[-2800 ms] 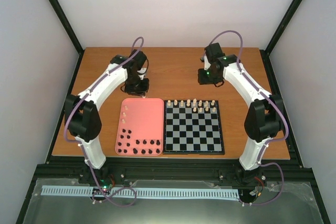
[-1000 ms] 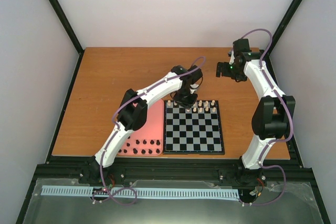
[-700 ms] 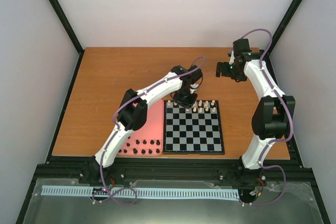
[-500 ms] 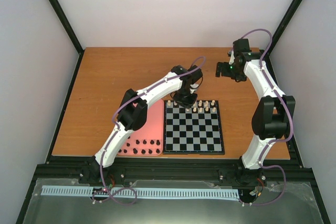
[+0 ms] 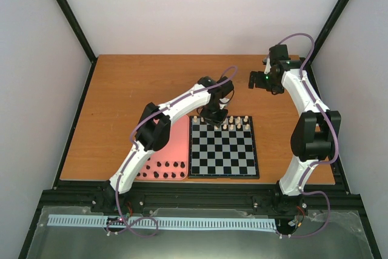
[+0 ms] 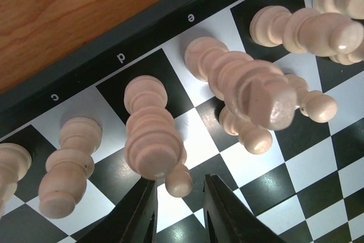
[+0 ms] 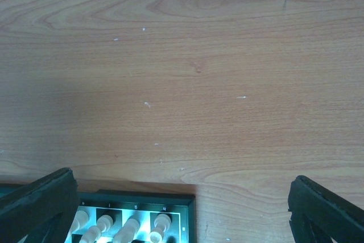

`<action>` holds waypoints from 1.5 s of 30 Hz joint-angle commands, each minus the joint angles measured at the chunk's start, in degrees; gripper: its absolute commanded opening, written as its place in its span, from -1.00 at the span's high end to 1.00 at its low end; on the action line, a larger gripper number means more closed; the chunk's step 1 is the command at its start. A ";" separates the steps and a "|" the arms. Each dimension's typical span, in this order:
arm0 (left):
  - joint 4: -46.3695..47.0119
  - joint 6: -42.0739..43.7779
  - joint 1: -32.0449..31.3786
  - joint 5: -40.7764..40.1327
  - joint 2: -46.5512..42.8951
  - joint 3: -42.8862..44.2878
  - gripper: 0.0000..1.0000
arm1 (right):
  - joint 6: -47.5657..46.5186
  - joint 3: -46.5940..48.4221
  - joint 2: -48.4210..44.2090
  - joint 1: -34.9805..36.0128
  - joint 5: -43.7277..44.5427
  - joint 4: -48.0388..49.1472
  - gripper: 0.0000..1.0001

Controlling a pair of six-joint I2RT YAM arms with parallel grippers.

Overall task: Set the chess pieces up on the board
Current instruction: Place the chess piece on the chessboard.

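Observation:
The board point(image 5: 223, 157) lies at the table's near middle, with cream chess pieces point(image 5: 237, 123) along its far rows. My left gripper point(image 5: 213, 117) hangs low over the far left part of the board. In the left wrist view its jaws point(image 6: 178, 182) stand a little apart around a cream pawn point(image 6: 180, 181), with a gap on each side, so it is open. That pawn stands just in front of the tall piece on d point(image 6: 151, 140). My right gripper point(image 5: 253, 80) hovers wide open above bare table behind the board's far right corner point(image 7: 170, 206).
A pink tray point(image 5: 177, 141) lies left of the board, half hidden under the left arm, with black pieces point(image 5: 167, 166) along its near edge. More cream pieces stand on c point(image 6: 68, 169), e point(image 6: 244, 83) and f point(image 6: 301, 27). Black frame posts border the table.
The left arm swung from the tray's far end to the board; over the last second its jaws have parted from the pawn. The right arm drew back to the right, then stayed still.

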 commanded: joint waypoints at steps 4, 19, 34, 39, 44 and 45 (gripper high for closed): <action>1.33 0.25 -0.76 2.16 -0.93 -0.29 0.39 | -0.30 -0.69 -1.97 -0.29 -1.10 1.25 -1.00; 3.08 0.12 -0.72 3.97 -1.86 -2.13 0.27 | -0.57 -1.35 -2.71 -0.36 -2.16 1.54 -1.00; 3.68 0.10 -0.78 5.19 -1.90 -2.87 0.27 | -0.57 -1.75 -2.43 -0.28 -2.70 1.78 -1.00; 2.13 0.27 -0.73 1.21 -3.29 -2.82 0.25 | -0.68 -1.74 -2.58 -0.32 -2.95 1.87 -1.00; -0.49 0.52 -0.61 -3.29 -6.80 -2.96 0.19 | -0.81 -1.83 -2.88 -0.31 -2.99 1.96 -1.00; -1.03 0.62 -0.58 -3.77 -7.79 -3.13 0.19 | -0.83 -1.84 -2.89 -0.30 -3.00 1.96 -1.00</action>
